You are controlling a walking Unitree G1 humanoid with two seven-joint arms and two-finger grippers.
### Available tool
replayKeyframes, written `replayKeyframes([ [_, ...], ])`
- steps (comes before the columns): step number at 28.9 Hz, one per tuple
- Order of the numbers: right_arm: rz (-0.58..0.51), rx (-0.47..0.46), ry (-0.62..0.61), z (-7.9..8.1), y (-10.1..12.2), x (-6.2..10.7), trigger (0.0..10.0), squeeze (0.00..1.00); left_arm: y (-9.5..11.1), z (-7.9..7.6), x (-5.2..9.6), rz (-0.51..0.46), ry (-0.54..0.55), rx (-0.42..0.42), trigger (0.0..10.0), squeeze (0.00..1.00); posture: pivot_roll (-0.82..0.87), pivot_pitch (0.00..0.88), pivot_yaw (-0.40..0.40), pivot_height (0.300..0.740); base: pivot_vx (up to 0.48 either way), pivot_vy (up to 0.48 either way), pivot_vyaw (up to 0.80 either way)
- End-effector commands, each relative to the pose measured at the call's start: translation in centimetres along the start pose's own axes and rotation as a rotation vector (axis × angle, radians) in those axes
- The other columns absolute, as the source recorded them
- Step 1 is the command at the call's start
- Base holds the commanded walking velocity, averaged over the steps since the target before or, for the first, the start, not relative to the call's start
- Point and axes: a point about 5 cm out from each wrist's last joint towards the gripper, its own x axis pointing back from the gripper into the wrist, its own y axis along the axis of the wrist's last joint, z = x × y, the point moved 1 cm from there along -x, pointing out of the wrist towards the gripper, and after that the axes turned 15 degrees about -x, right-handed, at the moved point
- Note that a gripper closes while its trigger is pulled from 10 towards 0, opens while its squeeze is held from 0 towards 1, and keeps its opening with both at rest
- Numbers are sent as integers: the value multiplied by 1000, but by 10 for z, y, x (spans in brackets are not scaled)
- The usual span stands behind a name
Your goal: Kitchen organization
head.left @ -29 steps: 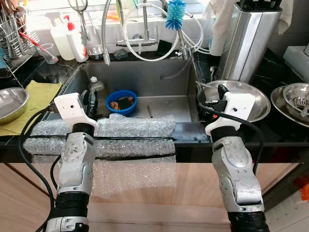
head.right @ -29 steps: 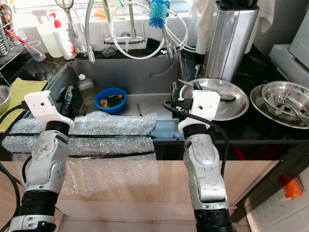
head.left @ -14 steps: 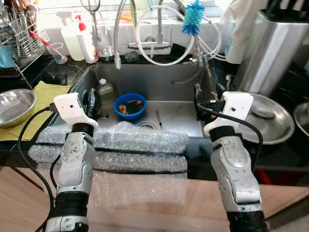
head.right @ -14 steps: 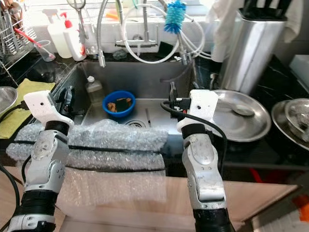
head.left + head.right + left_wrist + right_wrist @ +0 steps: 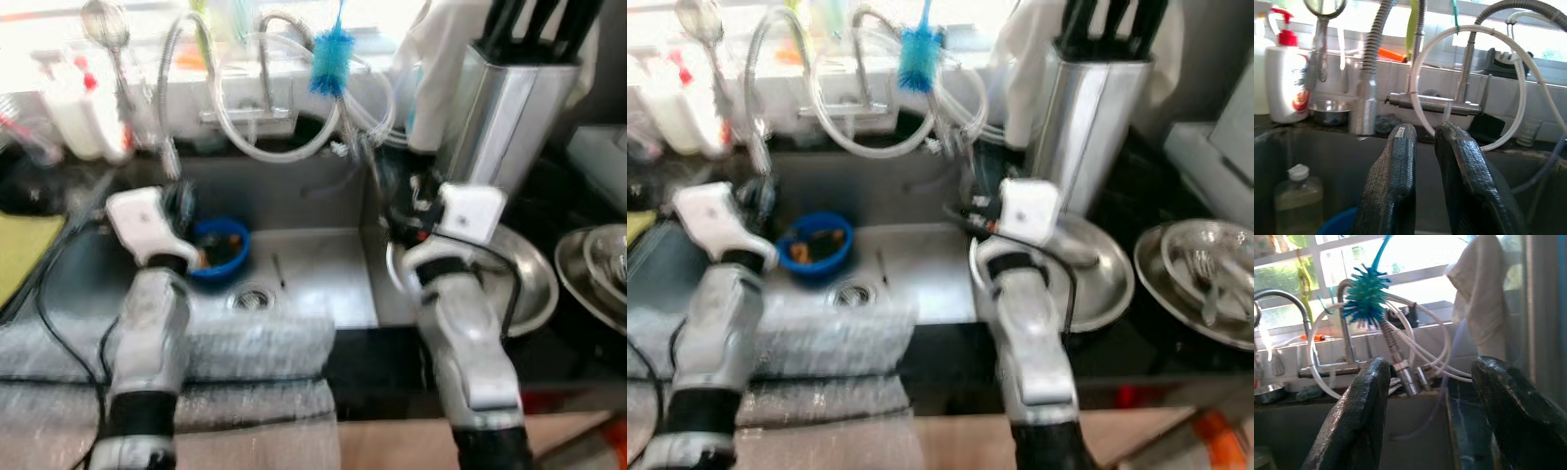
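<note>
The head views are blurred. A blue bowl [image 5: 221,251] with brown scraps lies in the steel sink [image 5: 313,284], beside the drain [image 5: 251,297]. My left gripper [image 5: 180,203] is held over the sink's left side, just above the bowl; in the left wrist view its fingers [image 5: 1396,181] stand almost together with nothing between them, pointing at the faucet [image 5: 1420,100]. My right gripper [image 5: 405,192] hovers at the sink's right edge, open and empty [image 5: 1432,369], facing the blue bottle brush [image 5: 1365,297]. A round steel plate [image 5: 529,284] lies just right of it.
Bubble wrap [image 5: 225,352] covers the counter's front edge. A steel knife block [image 5: 505,98] stands at the back right, a steel bowl with utensils [image 5: 1205,269] at the far right. Hoses loop around the faucet. A soap bottle [image 5: 1283,78] and a capped bottle [image 5: 1295,205] are at the sink's left.
The camera has shifted and the picture has blurred. Both arms now reach further forward over the sink; the left gripper is nearer the blue bowl.
</note>
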Motion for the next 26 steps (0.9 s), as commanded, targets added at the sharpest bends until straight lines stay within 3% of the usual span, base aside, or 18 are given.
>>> replayKeyframes([
  [1,-9,6,-6,-1,3,1,10000,0,4,-2,0,-20,-5,10,10000,0,-44,34,73,740,0,0,0],
  [15,6,31,10,-1,7,-1,10000,0,3,-4,0,-11,-17,10,10000,0,-46,36,75,740,0,0,0],
  [21,53,152,9,-15,22,-7,10000,0,2,-6,0,-5,-28,11,10000,0,-55,32,76,740,0,0,0],
  [23,127,276,47,-26,34,-12,10000,0,2,-6,-1,-1,-33,12,10000,0,-60,36,77,740,0,0,0],
  [25,135,281,65,-26,37,-12,10000,0,1,-6,-1,0,-34,12,10000,0,-60,36,77,740,0,0,0],
  [26,169,310,99,-28,39,-13,10000,47,1,-6,-1,2,-36,11,10000,0,-69,36,79,740,0,0,0],
])
